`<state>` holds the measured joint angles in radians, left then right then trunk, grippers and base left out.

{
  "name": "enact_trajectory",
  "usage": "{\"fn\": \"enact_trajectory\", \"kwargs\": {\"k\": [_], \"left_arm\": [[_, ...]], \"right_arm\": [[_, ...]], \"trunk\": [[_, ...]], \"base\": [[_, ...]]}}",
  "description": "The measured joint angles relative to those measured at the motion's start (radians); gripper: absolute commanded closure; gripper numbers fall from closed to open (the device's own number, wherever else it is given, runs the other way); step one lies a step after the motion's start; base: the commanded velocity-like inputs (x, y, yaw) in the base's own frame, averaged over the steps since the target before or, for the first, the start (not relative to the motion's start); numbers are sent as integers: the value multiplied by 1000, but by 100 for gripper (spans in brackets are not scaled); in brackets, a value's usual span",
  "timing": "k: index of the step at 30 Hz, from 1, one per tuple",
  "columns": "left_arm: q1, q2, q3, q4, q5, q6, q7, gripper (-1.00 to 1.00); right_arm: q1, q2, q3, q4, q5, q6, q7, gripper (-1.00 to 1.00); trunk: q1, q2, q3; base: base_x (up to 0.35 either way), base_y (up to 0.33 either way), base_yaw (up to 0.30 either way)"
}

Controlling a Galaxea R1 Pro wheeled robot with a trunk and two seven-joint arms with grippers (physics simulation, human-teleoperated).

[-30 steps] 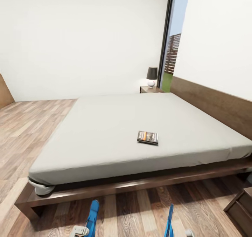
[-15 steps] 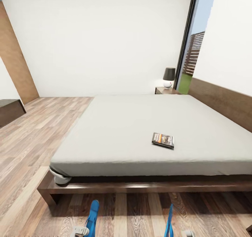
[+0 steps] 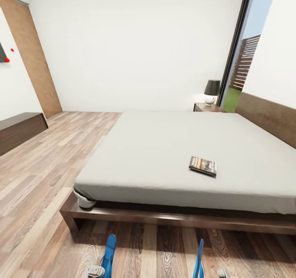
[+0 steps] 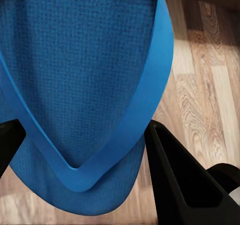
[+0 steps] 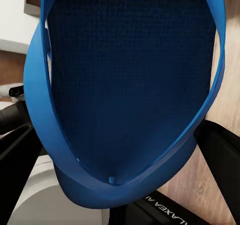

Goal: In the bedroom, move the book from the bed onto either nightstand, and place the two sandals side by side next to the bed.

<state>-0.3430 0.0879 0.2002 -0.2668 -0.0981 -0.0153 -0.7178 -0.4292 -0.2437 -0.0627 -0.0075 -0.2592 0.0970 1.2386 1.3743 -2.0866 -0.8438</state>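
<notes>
The head camera has swung since the earlier frames, so the whole scene sits further right in the picture: more plank floor (image 3: 45,167) shows at the left, along with a long low dark bench (image 3: 18,130) and a tall wooden panel (image 3: 35,72) at the upper left that were partly out of frame a second ago. The things themselves have not shifted relative to one another.

The bed (image 3: 185,158) fills the centre and right of the frame. The book (image 3: 202,165) lies flat on the mattress, right of centre, well in from the near edge. The nightstand (image 3: 207,107) stands at the bed's far corner, carrying a dark-shaded lamp (image 3: 212,91), just left of the tall window (image 3: 246,52).

At the bottom edge, the left sandal (image 3: 108,256) and the right sandal (image 3: 199,258) stand on edge above the floor, well apart. The left pincer (image 4: 85,150) is clenched on the left sandal, its dark fingers (image 4: 180,180) either side of the sole. The right pincer (image 5: 117,150) likewise grips the right sandal.
</notes>
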Motion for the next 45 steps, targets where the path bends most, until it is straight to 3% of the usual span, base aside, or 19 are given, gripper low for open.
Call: {"fn": "enact_trajectory", "kwargs": {"k": [35, 36, 38, 41, 43, 45], "left_arm": [[0, 1, 1, 0, 0, -1, 0, 100], [0, 1, 1, 0, 0, -1, -1, 100], [0, 1, 2, 0, 1, 0, -1, 100], [0, 2, 2, 0, 1, 0, -2, 100], [0, 3, 4, -1, 1, 0, -2, 100], [0, 6, 6, -1, 1, 0, -4, 100]], "right_arm": [[-1, -15, -6, -3, -1, 4, 4, 100], [-1, -28, -7, -2, -1, 8, 9, 100], [0, -103, -11, -2, -5, 14, 21, 100], [-1, -188, -8, -2, -7, 17, 27, 100], [0, -218, -10, -2, -8, 20, 28, 100], [-1, -230, -11, -4, -9, 25, 29, 100]], "trunk": [[0, 0, 0], [0, 0, 0], [0, 0, 0], [0, 0, 0], [0, 0, 0], [0, 0, 0]], "base": [[-4, 0, 0], [0, 0, 0], [0, 0, 0], [0, 0, 0], [0, 0, 0], [0, 0, 0]]}}
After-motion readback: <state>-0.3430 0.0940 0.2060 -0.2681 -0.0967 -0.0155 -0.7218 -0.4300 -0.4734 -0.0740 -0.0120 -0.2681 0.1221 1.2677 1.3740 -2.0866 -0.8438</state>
